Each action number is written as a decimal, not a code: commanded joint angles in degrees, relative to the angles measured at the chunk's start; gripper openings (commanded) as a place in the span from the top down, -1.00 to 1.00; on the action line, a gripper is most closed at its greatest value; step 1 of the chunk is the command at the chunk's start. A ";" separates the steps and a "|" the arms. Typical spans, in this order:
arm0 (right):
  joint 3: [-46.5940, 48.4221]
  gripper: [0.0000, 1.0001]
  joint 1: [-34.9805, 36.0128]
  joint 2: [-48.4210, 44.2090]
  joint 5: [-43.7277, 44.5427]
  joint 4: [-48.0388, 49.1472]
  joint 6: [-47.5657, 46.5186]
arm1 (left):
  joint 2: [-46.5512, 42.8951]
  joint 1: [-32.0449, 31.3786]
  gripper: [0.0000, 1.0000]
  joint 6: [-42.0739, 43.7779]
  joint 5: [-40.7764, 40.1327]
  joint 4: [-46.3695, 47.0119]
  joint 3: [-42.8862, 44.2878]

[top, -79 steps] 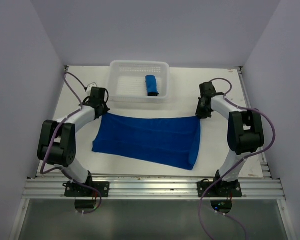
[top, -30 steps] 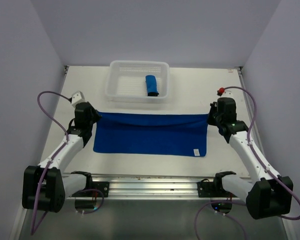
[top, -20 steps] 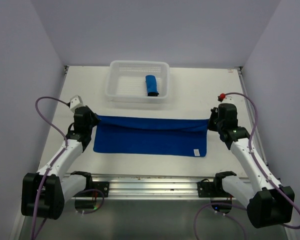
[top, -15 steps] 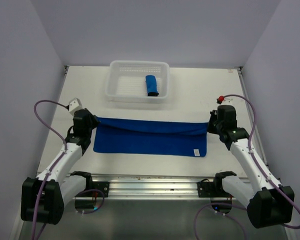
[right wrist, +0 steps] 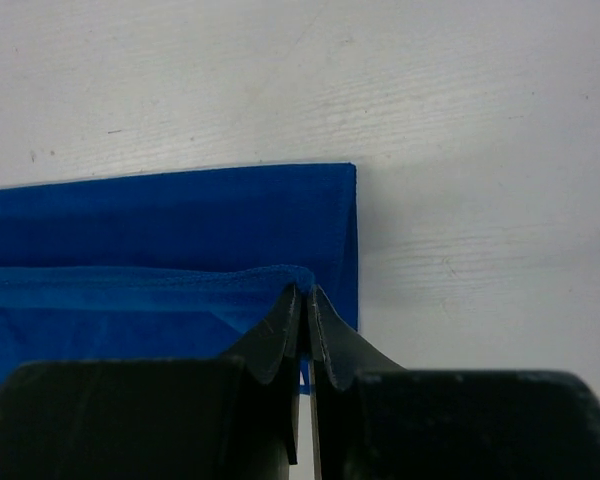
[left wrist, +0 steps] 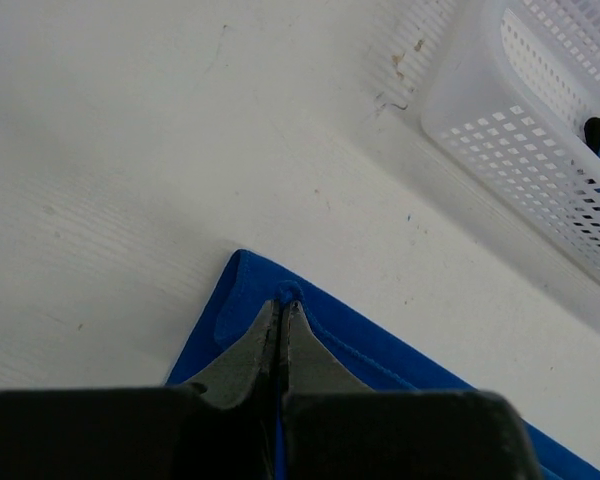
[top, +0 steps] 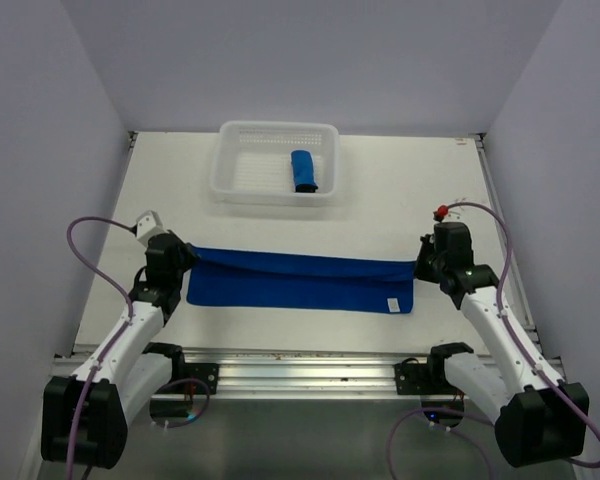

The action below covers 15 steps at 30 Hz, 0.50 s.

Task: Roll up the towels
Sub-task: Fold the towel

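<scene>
On table [top: 380, 205], we judge towel [top: 300, 285] soft, limp, light, prone to sag; left gripper [left wrist: 282, 300] and right gripper [right wrist: 302, 292] each pinch one corner, soundest hold.

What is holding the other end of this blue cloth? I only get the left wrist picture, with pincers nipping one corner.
Observer: The right gripper pinches the towel at its opposite corner, shut on the hem.
Operator: Is the cloth lying flat?
Observer: No. From above it is folded over on itself lengthwise, a long narrow strip.
Operator: Anything in that white basket?
Observer: A second towel, rolled up, lies in the right half of the basket.
</scene>
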 commanded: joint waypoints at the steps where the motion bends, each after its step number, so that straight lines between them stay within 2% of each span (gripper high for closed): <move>1: -0.83 0.89 -0.01 -2.23 2.13 -1.34 0.56 | -1.60 0.55 1.00 -0.64 -1.22 0.54 -1.19; 11: -1.71 0.76 0.87 -2.68 1.86 -1.07 0.82 | -5.29 0.55 1.00 -0.02 -0.60 -0.42 -3.65; 12: -1.71 0.71 1.30 -2.50 1.69 -0.99 0.82 | -5.47 0.55 1.00 -0.02 -0.60 -0.51 -3.92; 13: -1.53 0.56 1.57 -2.15 1.60 -1.07 0.56 | -5.99 0.55 1.00 0.06 -0.78 -0.51 -4.44; 15: -1.18 0.49 2.01 -1.88 1.51 -1.34 0.38 | -6.44 0.55 1.00 0.33 -0.34 0.01 -4.97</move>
